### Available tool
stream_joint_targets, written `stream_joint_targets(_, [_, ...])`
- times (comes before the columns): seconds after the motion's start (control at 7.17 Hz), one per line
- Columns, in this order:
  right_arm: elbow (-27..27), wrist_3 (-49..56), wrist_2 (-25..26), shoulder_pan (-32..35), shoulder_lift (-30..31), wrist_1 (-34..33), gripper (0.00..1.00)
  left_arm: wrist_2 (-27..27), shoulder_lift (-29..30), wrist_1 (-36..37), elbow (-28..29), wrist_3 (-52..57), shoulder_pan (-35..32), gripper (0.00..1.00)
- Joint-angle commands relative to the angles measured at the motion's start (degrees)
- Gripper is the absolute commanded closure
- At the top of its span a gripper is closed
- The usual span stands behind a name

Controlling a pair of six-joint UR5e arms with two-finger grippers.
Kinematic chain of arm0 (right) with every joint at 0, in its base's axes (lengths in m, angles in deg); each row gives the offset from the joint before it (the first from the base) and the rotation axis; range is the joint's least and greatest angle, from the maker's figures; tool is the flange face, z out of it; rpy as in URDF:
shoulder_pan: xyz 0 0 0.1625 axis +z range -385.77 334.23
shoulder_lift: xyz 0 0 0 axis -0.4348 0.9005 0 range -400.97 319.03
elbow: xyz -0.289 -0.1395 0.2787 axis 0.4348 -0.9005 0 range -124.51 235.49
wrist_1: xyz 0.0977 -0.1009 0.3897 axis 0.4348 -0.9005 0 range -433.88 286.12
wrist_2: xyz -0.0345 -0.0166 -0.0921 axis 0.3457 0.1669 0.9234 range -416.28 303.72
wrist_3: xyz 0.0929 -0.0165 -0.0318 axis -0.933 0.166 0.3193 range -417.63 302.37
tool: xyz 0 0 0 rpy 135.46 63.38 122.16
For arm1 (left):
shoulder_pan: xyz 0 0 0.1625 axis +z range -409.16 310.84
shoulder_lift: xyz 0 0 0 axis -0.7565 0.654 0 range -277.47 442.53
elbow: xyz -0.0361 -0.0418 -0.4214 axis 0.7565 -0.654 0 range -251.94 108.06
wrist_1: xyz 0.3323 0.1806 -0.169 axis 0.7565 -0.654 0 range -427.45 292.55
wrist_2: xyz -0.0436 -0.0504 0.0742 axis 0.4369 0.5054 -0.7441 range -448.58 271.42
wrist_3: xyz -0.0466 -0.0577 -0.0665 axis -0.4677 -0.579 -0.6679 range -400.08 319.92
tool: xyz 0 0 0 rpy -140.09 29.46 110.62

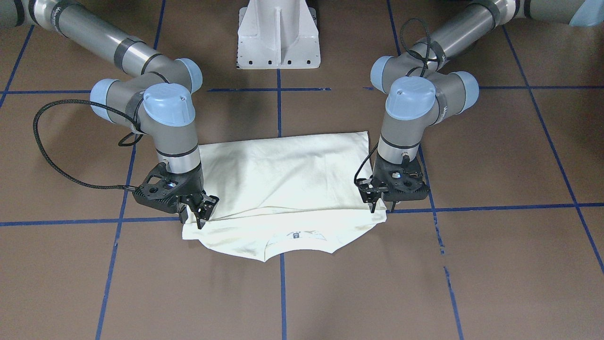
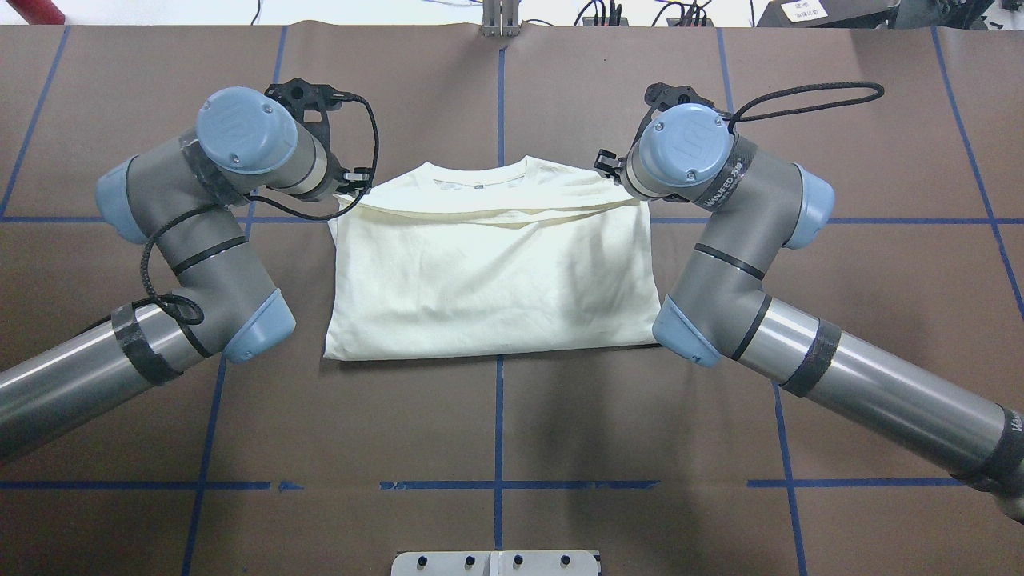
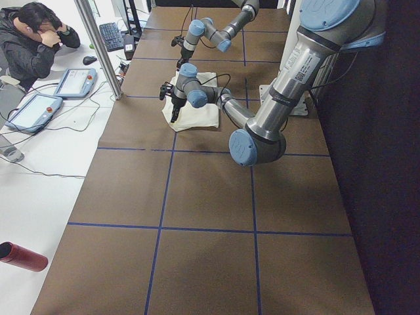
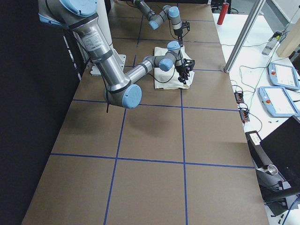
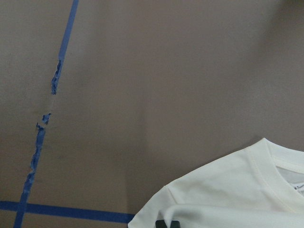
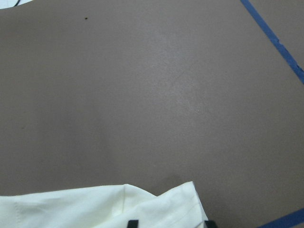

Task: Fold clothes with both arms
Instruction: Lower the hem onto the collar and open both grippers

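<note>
Shirt is laid 9-to-3, front view: left gripper at 4, grip undeterminable; right gripper at 8, jaws parted.

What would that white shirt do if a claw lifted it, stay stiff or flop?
Probably floppy: the T-shirt lies folded over itself with soft creases, so lifted by one edge it would likely droop. Its layers lie nearly flat, so it seems thin and light; a push would probably bunch it.
</note>
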Motion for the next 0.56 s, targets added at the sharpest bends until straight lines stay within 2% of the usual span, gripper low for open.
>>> stream_joint_targets(0.0, [3.52,5.64,-1.8,0.77,1.41,0.13,0.0,1.8,-6.75,-0.68,-9.92,2.64,0.69,0.0])
stream_joint_targets(0.14, [3.63,5.64,-1.8,0.77,1.5,0.13,0.0,1.64,-11.13,-0.68,-14.67,0.9,4.78,0.0])
stream_joint_targets(0.28, [3.63,5.64,-1.8,0.77,1.59,0.13,0.0,1.37,-12.83,-0.68,-17.42,-3.12,7.17,0.0])
stream_joint_targets(0.42, [3.8,5.64,-1.8,0.86,1.76,0.13,0.0,1.2,-15.02,-3.38,-17.7,-6.91,9.63,0.11])
